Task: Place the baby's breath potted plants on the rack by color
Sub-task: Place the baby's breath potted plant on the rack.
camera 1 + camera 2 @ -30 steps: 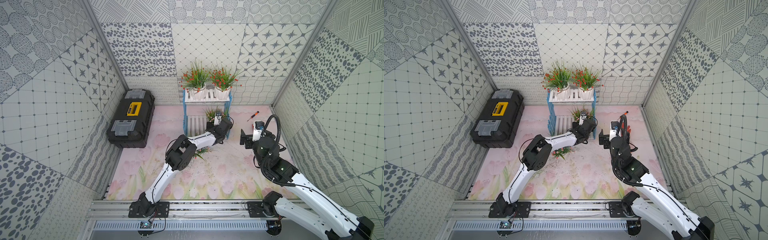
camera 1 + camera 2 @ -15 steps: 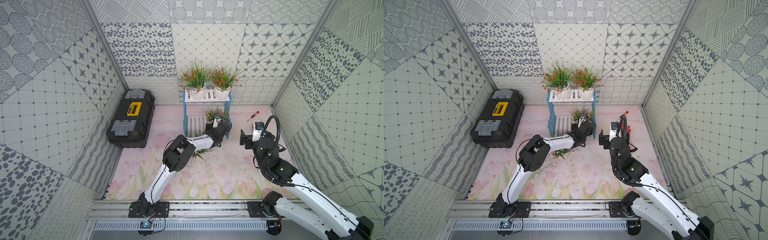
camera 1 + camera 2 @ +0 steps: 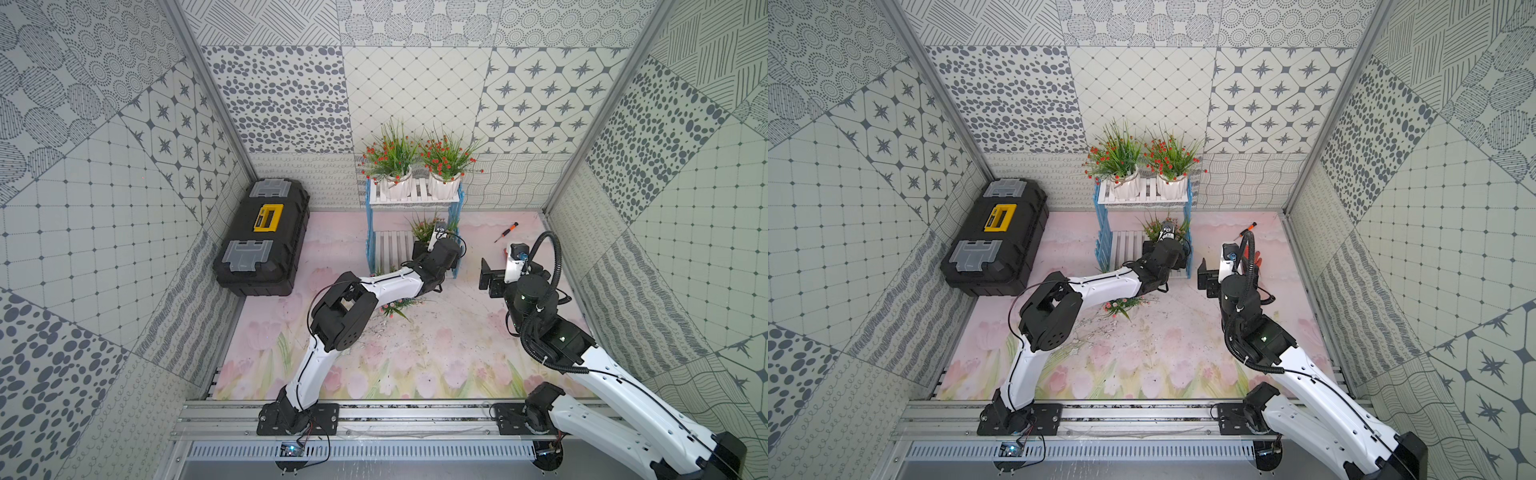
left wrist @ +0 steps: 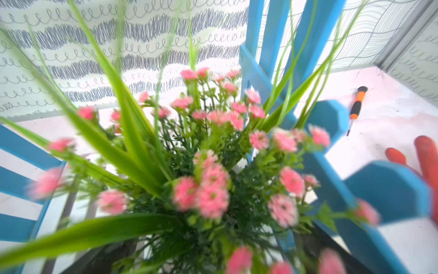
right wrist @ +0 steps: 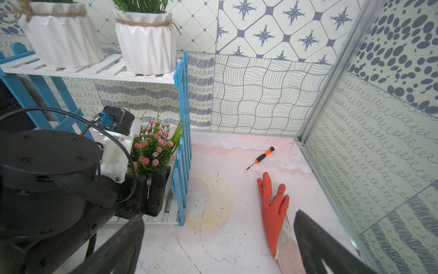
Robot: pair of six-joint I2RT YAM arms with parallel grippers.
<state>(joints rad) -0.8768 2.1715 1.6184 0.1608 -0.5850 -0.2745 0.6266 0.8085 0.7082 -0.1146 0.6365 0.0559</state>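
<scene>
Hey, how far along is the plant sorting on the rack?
Done: both red plants stand on the top shelf of the rack. In hand: nothing; the left gripper is open by a pink plant at the lower shelf. Remaining: the second pink plant lies on the mat.

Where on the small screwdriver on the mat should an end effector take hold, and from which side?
Grip the screwdriver at its thick orange-and-black handle, from straight above, jaws across its width. It lies flat on the mat, and the thin shaft offers little to pinch.
</scene>
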